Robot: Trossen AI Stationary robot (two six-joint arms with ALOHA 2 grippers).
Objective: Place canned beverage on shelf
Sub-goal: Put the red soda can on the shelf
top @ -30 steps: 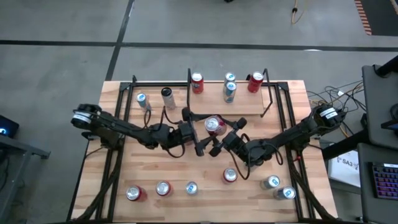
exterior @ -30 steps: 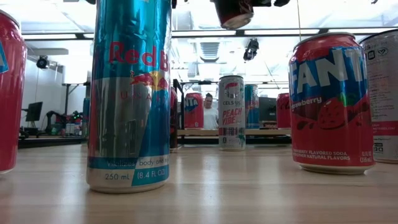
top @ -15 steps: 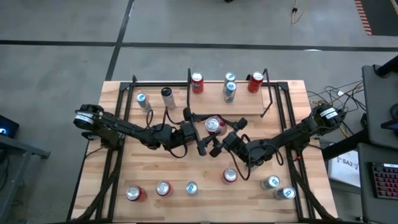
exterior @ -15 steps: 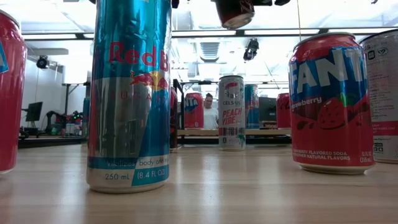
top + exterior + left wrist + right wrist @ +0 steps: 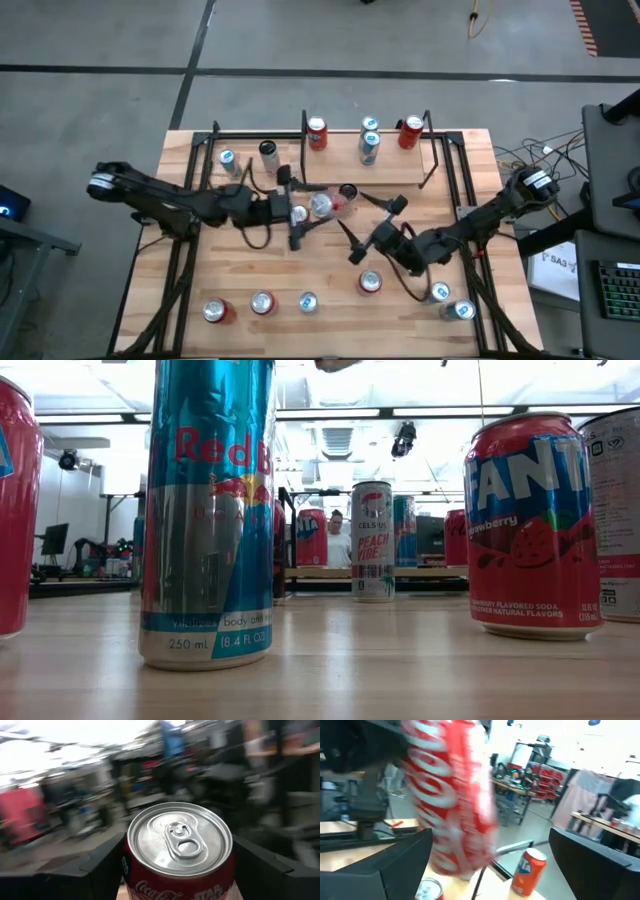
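Above the tabletop (image 5: 330, 270), just in front of the shelf (image 5: 395, 168), the left gripper (image 5: 300, 213) holds a red Coca-Cola can (image 5: 325, 205) with a silver top, tipped on its side. The right gripper (image 5: 372, 222) stands nearby, spread wide and empty. The handover looks finished; next the can needs carrying over the shelf board, uprighting, and setting beside the cans there.

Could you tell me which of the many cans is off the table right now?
The red cola can, gripped between the left pincer's fingers above the table's middle; every other can stands on the table or the shelf.
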